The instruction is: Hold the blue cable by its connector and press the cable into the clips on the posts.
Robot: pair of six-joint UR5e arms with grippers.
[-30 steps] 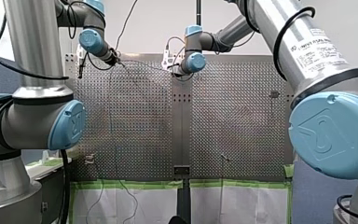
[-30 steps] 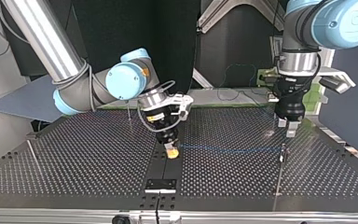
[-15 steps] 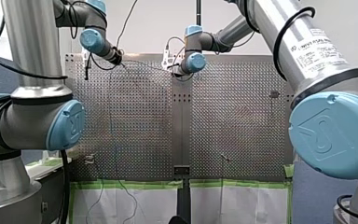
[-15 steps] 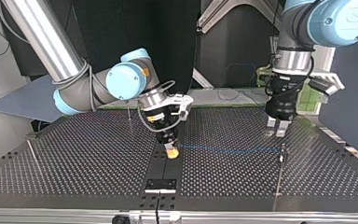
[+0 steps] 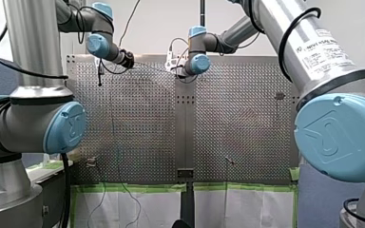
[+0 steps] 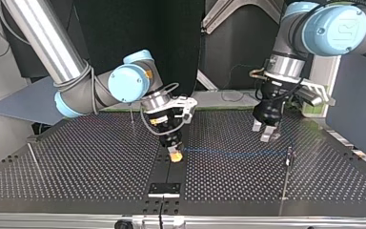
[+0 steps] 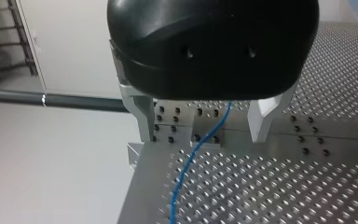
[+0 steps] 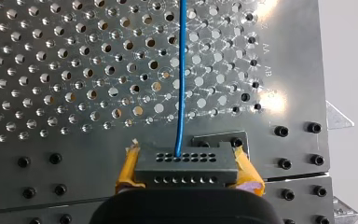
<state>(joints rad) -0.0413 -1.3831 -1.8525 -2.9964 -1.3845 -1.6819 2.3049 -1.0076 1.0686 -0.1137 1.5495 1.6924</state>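
**Top view.** Two arms hang over one perforated desk (image 6: 76,157). The right arm comes in at the view's left. Its right tool (image 6: 174,155) sits low over the desk's middle seam, with its yellow pads (image 6: 174,157) pressed onto the end of the one blue cable (image 6: 233,152). The cable runs in a straight line just above the desk toward the view's right, as far as a post (image 6: 289,155). Whether it sits in a clip there is too small to tell. Three thin posts can be counted: that one, a second post (image 6: 131,117) behind the right arm's wrist, and a third post (image 6: 33,160) leaning at the view's left. The left tool (image 6: 263,133) hovers above the desk behind the cable, near the first post. Its two metal fingers (image 6: 257,126) are spread and clear of the cable.

**Front view.** Both arms reach to the desk's far edge, the left tool toward the view's left and the right tool near the middle. Neither tool's state can be told from here. Two posts show on the right half, one far back and one near the front edge.

**Left wrist view.** Two metal fingers stand wide apart under the left tool's black body. The single cable hangs above the desk beyond, showing in the gap between them and touching neither.

**Right wrist view.** The right tool pinches one grey connector (image 8: 186,163) between its two yellow pads, one at each end. The connector's face has two rows of small holes. The cable leaves it near the middle and runs straight ahead over the desk.
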